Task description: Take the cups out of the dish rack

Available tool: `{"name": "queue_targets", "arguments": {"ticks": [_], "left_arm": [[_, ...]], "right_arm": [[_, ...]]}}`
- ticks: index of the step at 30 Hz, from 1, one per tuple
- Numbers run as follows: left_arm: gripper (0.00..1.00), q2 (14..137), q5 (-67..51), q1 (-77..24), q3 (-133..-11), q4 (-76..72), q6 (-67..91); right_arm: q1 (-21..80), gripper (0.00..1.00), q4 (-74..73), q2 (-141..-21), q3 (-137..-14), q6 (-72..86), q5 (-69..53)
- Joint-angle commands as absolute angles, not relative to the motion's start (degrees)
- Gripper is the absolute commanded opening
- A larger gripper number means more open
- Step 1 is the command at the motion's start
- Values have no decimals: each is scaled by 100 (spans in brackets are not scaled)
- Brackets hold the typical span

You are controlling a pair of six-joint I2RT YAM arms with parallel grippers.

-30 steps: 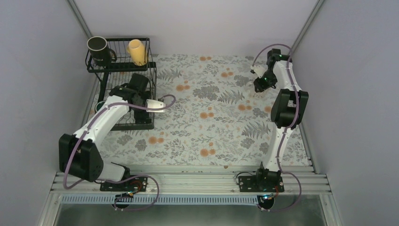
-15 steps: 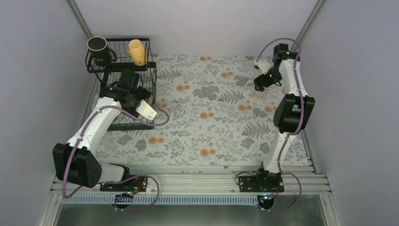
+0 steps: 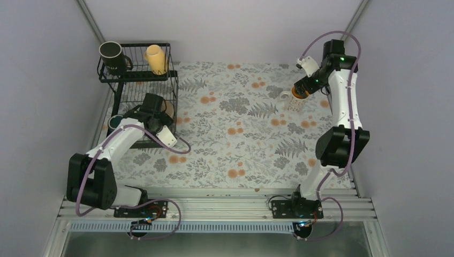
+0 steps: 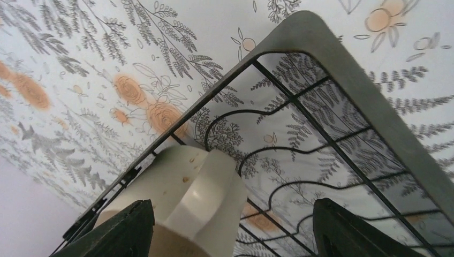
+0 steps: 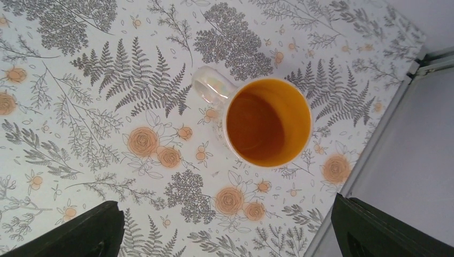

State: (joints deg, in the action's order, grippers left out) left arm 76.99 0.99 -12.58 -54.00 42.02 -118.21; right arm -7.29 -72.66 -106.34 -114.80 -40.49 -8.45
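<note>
The black wire dish rack [image 3: 136,80] stands at the back left. On its upper shelf are a black mug [image 3: 111,52] and a pale yellow tumbler [image 3: 156,59]. A dark green mug [image 3: 114,123] sits at the lower tier's left side. My left gripper [image 3: 159,110] is inside the lower tier, open, with a cream mug [image 4: 182,209] lying between its jaws against the left finger [image 4: 126,230]; the right finger stands well apart from it. The cup with orange inside [image 5: 267,122] stands upright on the table at the back right. My right gripper [image 5: 227,225] hangs open above it.
The rack's wire floor and rim [image 4: 342,69] surround the left gripper. The floral cloth [image 3: 241,134] covers the table. Walls and a metal rail [image 5: 396,96] run close to the right of the orange cup.
My right gripper has opened and drawn up and back, leaving the orange cup standing on the cloth. My left wrist has turned inside the lower tier and its jaws have narrowed around the cream mug.
</note>
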Motion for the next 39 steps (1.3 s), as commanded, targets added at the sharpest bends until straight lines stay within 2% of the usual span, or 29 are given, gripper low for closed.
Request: {"name": "queue_targets", "arguments": {"ticks": [1,9,17,26,33,39], "left_arm": [[73,8033,171,-1241,-5180,3220,-13401],[60,8461,270,-1252,-5096,2683,-13660],[31,8721,556,-1248,-5217,2645,-13506],[3,8865,887,-1250,-5305,2813,-13185],[2,8750,1064,-1257,-5715,3095,-12864],[2,8529,20,-1434,-7340,5051,-11544]], "right_arm": [[-787,100,-7365,-10358,-11320,-4104,-1009],[-783,100,-7365,-10429,-11371,-4033,-1185],[-785,100,-7364,-10541,-11407,-3993,-1299],[-783,100,-7365,-10554,-11387,-3947,-1432],[-776,100,-7365,-10458,-11261,-3916,-1573],[-707,100,-7365,-10191,-11057,-3940,-2097]]}}
